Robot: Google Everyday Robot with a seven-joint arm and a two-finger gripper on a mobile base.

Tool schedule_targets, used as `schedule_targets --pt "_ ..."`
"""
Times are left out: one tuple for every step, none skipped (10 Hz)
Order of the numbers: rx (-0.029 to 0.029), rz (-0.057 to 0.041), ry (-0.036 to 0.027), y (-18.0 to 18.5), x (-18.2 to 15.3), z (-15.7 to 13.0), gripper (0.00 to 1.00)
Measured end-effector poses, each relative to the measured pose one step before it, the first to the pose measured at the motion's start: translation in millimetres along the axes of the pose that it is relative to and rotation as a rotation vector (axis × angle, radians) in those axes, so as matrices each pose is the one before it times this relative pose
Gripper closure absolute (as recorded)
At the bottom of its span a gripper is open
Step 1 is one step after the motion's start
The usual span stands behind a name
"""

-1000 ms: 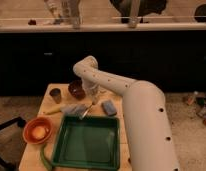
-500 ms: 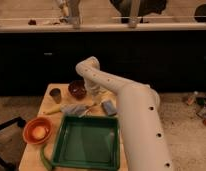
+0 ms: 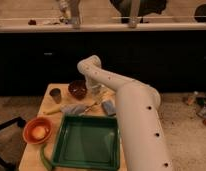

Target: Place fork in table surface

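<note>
The fork [image 3: 92, 107] is a slim silver utensil that slants across the light tan table surface [image 3: 46, 107], just behind the green tray. Its upper end points toward my gripper [image 3: 94, 94]. The gripper hangs from the white arm [image 3: 133, 107] over the back middle of the table, right above the fork's upper end. I cannot tell whether the fork is held or lies free.
A green tray [image 3: 60, 150] fills the table's front. An orange bowl [image 3: 30, 131] sits at front left. A dark brown bowl [image 3: 77, 89] and a small dark cup [image 3: 56, 94] stand at the back. A grey lump [image 3: 72, 109] and a blue-grey object [image 3: 108, 106] flank the fork.
The arm's thick link has swung a little to the left. The gripper stays over the back middle of the table, and the fork still slants below it.
</note>
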Motion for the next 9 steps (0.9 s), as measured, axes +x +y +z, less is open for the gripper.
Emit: schedule_targets --pt "0.00581 0.00647 0.00183 0.1 0.76 -3.33 1.0" --pt "0.00367 0.00716 0.00461 -0.03 1.67 -3.09 1.0" --pt "0.00234 0.0036 0.00194 -0.68 0.76 -1.22 1.0" --pt "0.00255 0.0032 0.00141 -1.25 1.22 -1.32 1.0" --pt "0.00049 0.00577 -0.00135 -2.22 1.85 2.4 1.0" --pt "0.00173 0.0076 -0.00332 -2.74 2.19 3.95 1.0" --pt "-0.00019 0.00672 -0.00397 -2.09 1.61 4.02 1.0" --pt "-0.0012 0.00766 -0.0046 -2.48 1.74 4.51 1.0" --pt "-0.0044 0.00632 -0.0068 -3.29 2.31 7.17 1.0"
